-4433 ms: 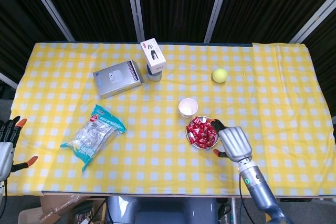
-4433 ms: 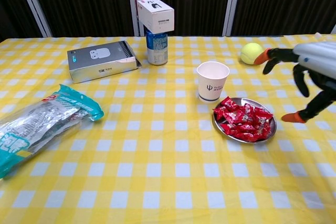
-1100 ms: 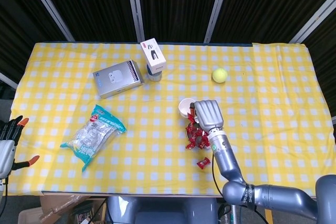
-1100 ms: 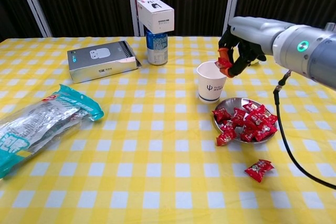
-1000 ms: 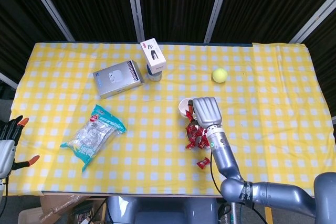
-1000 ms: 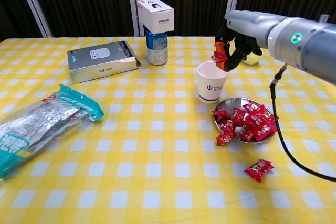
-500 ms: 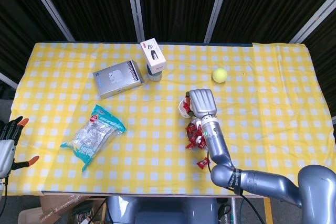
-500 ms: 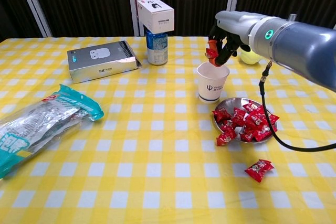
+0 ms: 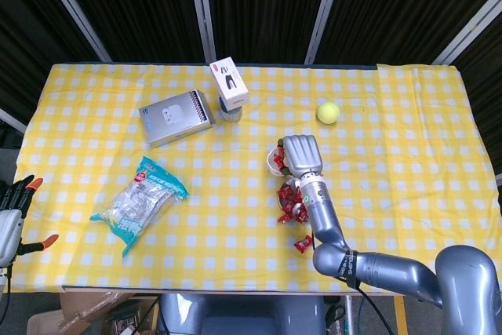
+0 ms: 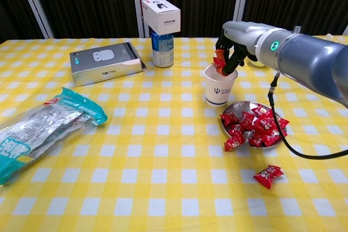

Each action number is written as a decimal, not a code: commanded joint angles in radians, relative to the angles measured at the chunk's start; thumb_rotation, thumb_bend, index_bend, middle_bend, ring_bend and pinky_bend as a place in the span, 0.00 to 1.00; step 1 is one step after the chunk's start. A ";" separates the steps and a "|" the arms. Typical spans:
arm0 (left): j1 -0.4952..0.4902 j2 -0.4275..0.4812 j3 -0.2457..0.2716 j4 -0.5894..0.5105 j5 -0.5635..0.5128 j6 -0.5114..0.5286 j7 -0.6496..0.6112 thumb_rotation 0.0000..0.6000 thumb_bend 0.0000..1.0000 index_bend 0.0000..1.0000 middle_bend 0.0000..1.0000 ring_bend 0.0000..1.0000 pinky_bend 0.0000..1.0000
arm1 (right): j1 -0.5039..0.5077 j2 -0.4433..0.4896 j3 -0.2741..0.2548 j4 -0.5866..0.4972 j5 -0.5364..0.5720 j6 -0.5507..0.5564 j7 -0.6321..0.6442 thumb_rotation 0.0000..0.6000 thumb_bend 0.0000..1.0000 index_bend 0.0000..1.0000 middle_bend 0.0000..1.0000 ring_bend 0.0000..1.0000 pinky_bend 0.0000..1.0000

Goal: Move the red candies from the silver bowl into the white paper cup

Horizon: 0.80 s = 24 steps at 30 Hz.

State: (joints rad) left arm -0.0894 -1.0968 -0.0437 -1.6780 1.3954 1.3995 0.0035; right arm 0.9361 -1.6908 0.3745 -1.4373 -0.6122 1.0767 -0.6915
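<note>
Right robot hand [image 10: 232, 47] lowered; pinches candy [image 10: 218, 62] over cup [image 10: 219, 84].

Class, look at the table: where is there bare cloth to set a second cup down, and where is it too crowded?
Bare cloth lies between the snack bag and the silver bowl, and right of the tennis ball. It is crowded around the white paper cup, where the right hand holds a red candy over it; a stray candy lies near the bowl.

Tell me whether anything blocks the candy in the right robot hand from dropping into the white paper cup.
Nothing visible does. The right robot hand holds a red candy right over the open mouth of the white paper cup, with no object between them. The silver bowl sits beside the cup, out of the way.
</note>
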 commanded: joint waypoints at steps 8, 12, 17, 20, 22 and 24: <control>-0.001 0.002 0.000 -0.001 0.001 -0.001 -0.004 1.00 0.04 0.00 0.00 0.00 0.00 | 0.006 -0.002 -0.008 0.006 -0.008 0.013 0.006 1.00 0.50 0.49 0.48 0.69 0.82; -0.001 0.002 0.000 -0.001 0.001 0.000 -0.004 1.00 0.04 0.00 0.00 0.00 0.00 | 0.008 -0.001 -0.008 0.006 -0.009 0.018 0.008 1.00 0.50 0.46 0.45 0.69 0.82; -0.001 0.002 0.000 -0.001 0.000 0.000 -0.004 1.00 0.04 0.00 0.00 0.00 0.00 | 0.008 0.005 -0.010 0.002 -0.010 0.024 0.010 1.00 0.47 0.42 0.42 0.69 0.82; -0.001 0.001 0.000 -0.001 0.000 0.000 -0.002 1.00 0.04 0.00 0.00 0.00 0.00 | 0.004 0.008 -0.016 -0.001 -0.011 0.026 0.013 1.00 0.44 0.40 0.39 0.69 0.82; -0.001 0.001 0.000 -0.001 -0.001 0.000 -0.002 1.00 0.04 0.00 0.00 0.00 0.00 | 0.003 0.008 -0.017 -0.001 -0.012 0.027 0.016 1.00 0.42 0.38 0.38 0.69 0.82; -0.001 0.002 -0.001 -0.002 -0.001 0.001 -0.001 1.00 0.04 0.00 0.00 0.00 0.00 | 0.002 0.010 -0.020 -0.001 -0.012 0.026 0.017 1.00 0.41 0.37 0.37 0.69 0.82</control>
State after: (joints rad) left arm -0.0905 -1.0952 -0.0443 -1.6801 1.3943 1.4000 0.0022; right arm 0.9386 -1.6813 0.3549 -1.4379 -0.6238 1.1026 -0.6745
